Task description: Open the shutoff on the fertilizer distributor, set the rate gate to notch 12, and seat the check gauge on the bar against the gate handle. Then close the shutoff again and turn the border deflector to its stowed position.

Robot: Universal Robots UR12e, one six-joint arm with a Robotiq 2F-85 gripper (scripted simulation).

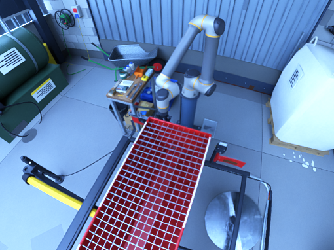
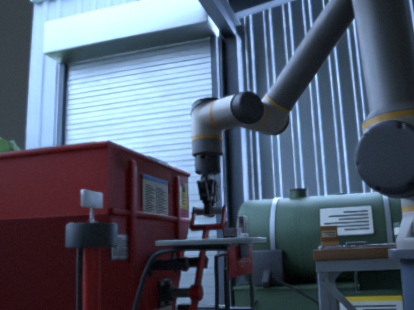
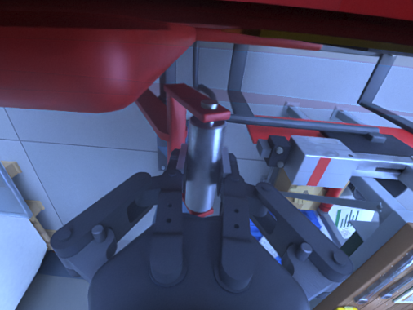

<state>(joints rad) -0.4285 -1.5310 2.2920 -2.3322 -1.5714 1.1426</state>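
Observation:
The shutoff lever's steel grip [image 3: 200, 163], a short cylinder set in a red bracket [image 3: 192, 104] at the hopper's near end, sits clamped between the fingers of my gripper [image 3: 202, 163]. The red hopper [image 1: 154, 183] of the distributor has a white grid over its top, and my gripper [image 2: 208, 202] points down at its end wall, just beyond the hopper's rim [image 1: 162, 116]. A grey block with a red stripe [image 3: 322, 165] sits on a bar to the right of the lever. The border deflector's red arm [image 1: 229, 160] sticks out at the hopper's right side.
The hopper's red end wall stands close beside the gripper. A tool cart [image 1: 131, 88] stands to the left of the arm, a green tank [image 1: 19, 65] further left, a white bulk bag [image 1: 304, 98] on the right. A spinner disc [image 1: 233, 220] lies below the frame.

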